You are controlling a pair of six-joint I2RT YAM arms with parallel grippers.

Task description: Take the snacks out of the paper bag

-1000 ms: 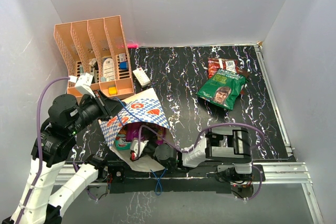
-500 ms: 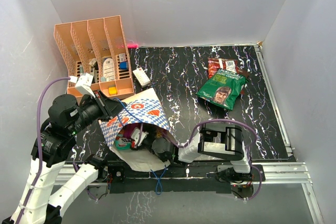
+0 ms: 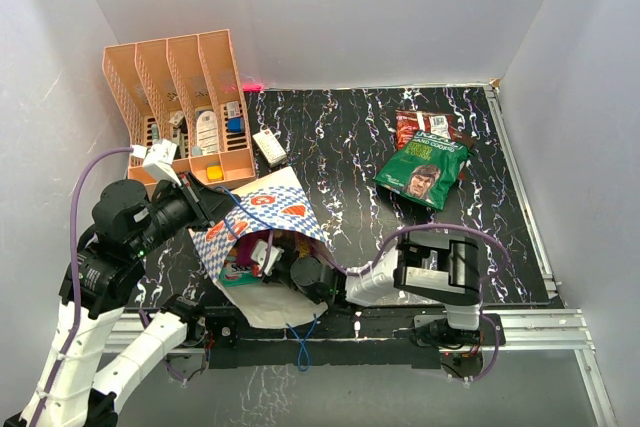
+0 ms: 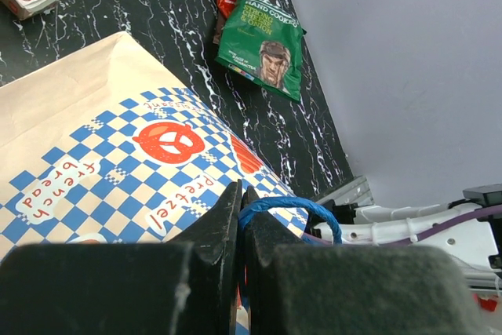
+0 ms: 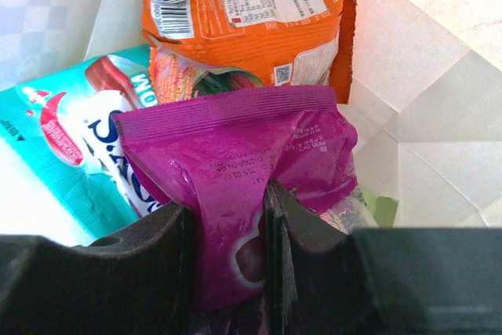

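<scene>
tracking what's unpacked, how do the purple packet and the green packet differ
The purple packet sits inside the bag; the green packet lies out on the table. The purple packet is pinched in the right jaws; the green packet is untouched, resting on a red packet. Both are foil snacks.

Pinches tight with raised left gripper point(image 4: 239, 194); reaches low and leftward with right gripper point(image 5: 227, 217), fingers nearly together.
</scene>
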